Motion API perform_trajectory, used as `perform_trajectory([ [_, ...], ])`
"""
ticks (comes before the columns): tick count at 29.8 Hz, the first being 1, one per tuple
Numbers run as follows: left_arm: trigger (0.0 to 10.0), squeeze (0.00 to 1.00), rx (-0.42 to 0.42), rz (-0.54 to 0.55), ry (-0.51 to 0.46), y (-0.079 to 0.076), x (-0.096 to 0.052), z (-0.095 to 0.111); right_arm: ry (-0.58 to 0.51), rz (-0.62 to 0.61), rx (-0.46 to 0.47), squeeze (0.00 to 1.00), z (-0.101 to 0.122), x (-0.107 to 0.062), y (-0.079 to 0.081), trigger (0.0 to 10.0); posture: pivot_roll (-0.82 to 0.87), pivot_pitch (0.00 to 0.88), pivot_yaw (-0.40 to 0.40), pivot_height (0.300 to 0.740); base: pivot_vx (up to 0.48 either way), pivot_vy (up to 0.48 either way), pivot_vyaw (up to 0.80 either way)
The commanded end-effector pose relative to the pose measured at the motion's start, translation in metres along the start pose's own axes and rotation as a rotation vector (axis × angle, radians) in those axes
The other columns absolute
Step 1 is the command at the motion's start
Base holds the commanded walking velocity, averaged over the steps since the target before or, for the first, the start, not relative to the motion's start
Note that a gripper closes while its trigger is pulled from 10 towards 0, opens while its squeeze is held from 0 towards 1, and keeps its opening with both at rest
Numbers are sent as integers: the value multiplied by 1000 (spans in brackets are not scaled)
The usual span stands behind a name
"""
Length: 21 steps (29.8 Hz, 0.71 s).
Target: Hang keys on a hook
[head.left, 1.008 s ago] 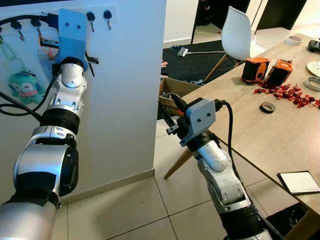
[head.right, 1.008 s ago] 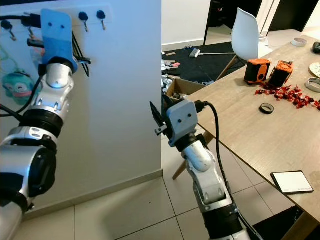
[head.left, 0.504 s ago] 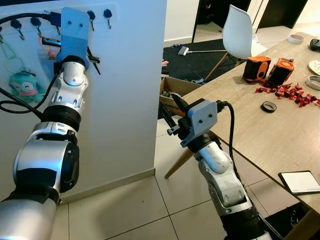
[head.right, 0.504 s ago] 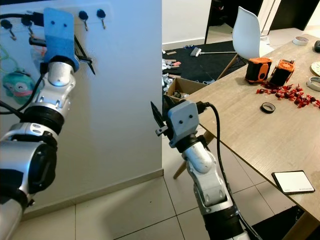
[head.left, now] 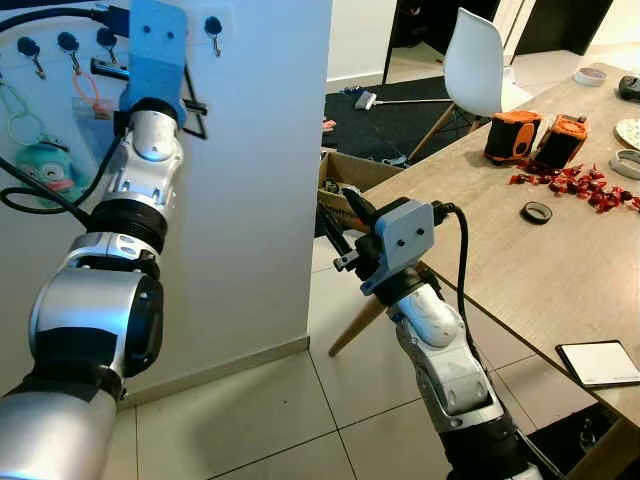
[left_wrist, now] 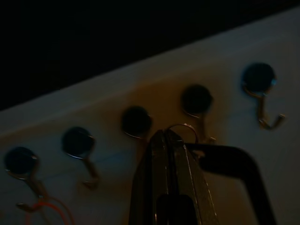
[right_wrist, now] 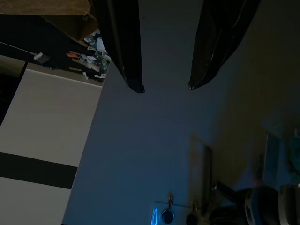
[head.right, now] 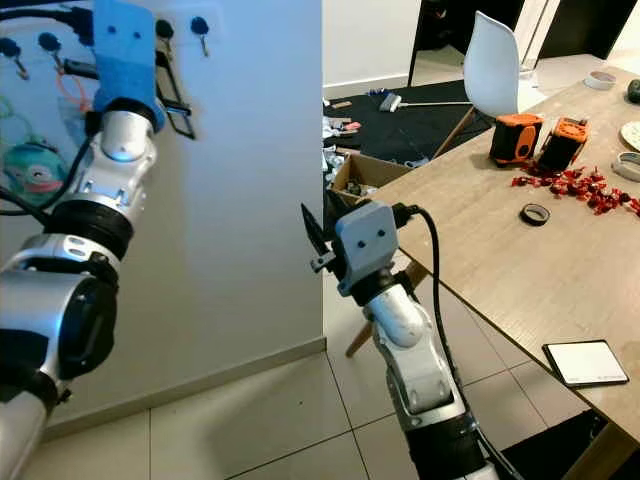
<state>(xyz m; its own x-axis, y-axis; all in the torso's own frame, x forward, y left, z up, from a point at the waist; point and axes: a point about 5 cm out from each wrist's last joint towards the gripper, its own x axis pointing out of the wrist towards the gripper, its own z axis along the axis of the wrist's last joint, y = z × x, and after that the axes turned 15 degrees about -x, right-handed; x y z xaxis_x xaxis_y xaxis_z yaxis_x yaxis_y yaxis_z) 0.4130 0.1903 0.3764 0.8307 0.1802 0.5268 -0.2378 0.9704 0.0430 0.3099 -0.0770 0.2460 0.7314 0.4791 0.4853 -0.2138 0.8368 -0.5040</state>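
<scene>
The left gripper (left_wrist: 171, 136) now sits higher on the white wall (head.left: 260, 180) than a second ago, its blue wrist block having climbed up to the row of black-capped hooks (left_wrist: 197, 101) and now covering part of it. In the left wrist view its two black fingers (left_wrist: 161, 159) are pressed together, pinching a thin metal key ring (left_wrist: 183, 129) at their tips. The ring lies just under the hook directly ahead of the fingertips and looks close to its curved end, though the dim light leaves it unclear whether they touch. More hooks run to either side of the gripper; the far one on one side carries an orange loop (left_wrist: 44, 208).

Beside the left arm, further out along the wall, a teal plush charm (head.left: 42, 165) hangs on a pale green loop, in the same spot on the wall as before.

The right gripper (right_wrist: 166, 86) has stayed put, held low beside the wooden table (head.left: 520, 270) and well away from the hooks, with its fingers spread apart and nothing between them
</scene>
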Motion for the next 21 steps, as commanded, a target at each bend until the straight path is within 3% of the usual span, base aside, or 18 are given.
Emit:
perform_trajectory([
  [1,10000,0,20,-26,22,-8,-1,-3,3,11,3,0,1,0,3,10000,9,223,39,740,0,0,0],
  [10,10000,0,55,-51,75,-6,-7,-19,7,2,-1,0,0,-1,2,10000,2,206,45,740,0,0,0],
  [21,10000,0,58,-18,53,5,-7,-19,0,5,6,0,0,2,3,10000,18,194,32,740,0,0,0],
])
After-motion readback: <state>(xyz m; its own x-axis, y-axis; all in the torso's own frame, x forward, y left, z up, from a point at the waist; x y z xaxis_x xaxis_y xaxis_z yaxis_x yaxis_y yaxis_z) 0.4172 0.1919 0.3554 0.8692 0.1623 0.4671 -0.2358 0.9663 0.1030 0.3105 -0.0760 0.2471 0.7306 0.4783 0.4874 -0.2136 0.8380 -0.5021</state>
